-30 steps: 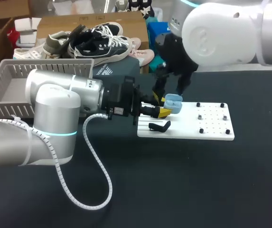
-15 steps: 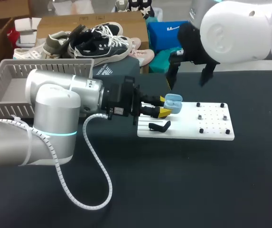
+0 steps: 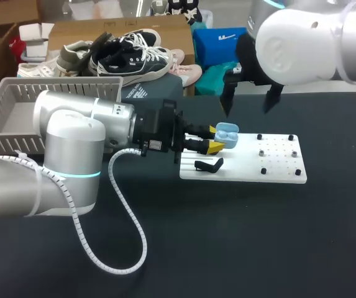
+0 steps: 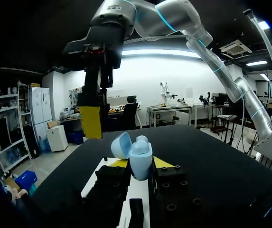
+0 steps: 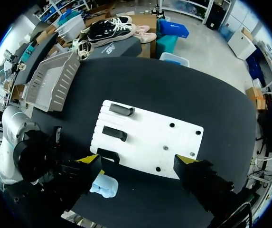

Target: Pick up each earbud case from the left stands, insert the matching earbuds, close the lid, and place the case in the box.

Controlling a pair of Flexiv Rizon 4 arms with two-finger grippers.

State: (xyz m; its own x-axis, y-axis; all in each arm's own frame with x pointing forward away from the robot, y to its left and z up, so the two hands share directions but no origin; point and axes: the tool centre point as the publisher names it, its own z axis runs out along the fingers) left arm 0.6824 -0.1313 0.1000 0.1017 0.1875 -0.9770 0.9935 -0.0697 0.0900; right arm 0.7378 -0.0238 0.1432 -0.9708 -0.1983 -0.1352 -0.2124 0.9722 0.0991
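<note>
Open case gripped; second hand hovers empty.
Head view: left hand [image 3: 214,141] clamps the light-blue earbud case [image 3: 227,135] above the white board [image 3: 277,164], while the right hand [image 3: 250,102] is spread wide and empty. Left wrist view: lid [image 4: 120,145] up; the case is probably light and slick, so hold its base sides. Right wrist view: case beside one finger.

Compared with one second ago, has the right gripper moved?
Yes. The right gripper has moved away from the blue case and now hangs past the white board's far edge.
</note>
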